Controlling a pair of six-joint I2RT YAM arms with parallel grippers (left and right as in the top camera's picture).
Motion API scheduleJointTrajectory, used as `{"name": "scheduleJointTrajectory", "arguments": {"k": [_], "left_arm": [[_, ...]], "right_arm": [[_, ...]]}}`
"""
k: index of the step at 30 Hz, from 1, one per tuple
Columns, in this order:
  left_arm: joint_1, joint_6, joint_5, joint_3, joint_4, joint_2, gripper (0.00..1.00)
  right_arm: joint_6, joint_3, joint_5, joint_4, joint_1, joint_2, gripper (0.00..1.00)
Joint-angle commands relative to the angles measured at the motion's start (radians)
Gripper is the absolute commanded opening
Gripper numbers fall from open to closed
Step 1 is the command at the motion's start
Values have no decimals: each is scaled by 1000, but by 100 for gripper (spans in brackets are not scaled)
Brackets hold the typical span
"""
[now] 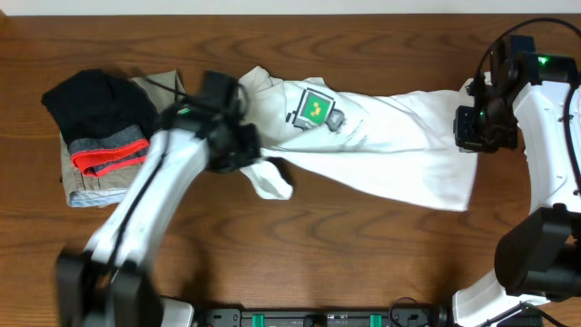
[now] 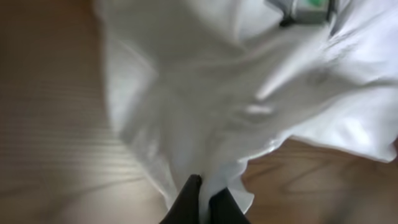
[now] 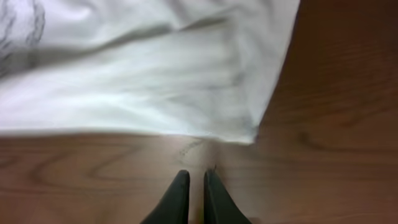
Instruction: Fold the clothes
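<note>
A white T-shirt (image 1: 399,150) with a green-and-black chest print (image 1: 315,109) lies stretched across the middle of the table. My left gripper (image 1: 247,153) is shut on a bunch of the shirt's fabric at its left end; the left wrist view shows the gripper (image 2: 204,186) pinching the white cloth (image 2: 205,93). My right gripper (image 1: 476,134) is at the shirt's right end. In the right wrist view its fingers (image 3: 196,180) are together and empty over bare wood, just short of the shirt's hem (image 3: 155,81).
A stack of folded clothes sits at the far left: a black piece (image 1: 98,100) on top, a grey piece with red trim (image 1: 111,156) below it, and a khaki piece (image 1: 89,189) underneath. Bare wood table (image 1: 363,254) lies in front of the shirt.
</note>
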Motion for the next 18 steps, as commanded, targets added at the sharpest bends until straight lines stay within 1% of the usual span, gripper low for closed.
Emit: {"name": "scheduleJointTrajectory", "arguments": {"k": [1, 4, 7, 11, 14, 18], "left_arm": [[27, 93, -110, 16, -24, -127, 6], [31, 94, -110, 16, -35, -195, 6], [31, 94, -110, 16, -60, -214, 6], [31, 95, -114, 15, -101, -201, 6], [31, 95, -152, 14, -116, -188, 6], [31, 95, -154, 14, -115, -184, 6]], "right_arm": [[36, -3, -4, 0, -22, -16, 10], [40, -11, -48, -6, -21, -16, 11], [30, -35, -132, -20, -18, -16, 11], [-60, -116, -282, -18, 11, -16, 11], [-81, -210, -294, -1, 49, -16, 12], [-80, -330, -309, 87, 89, -16, 12]]}}
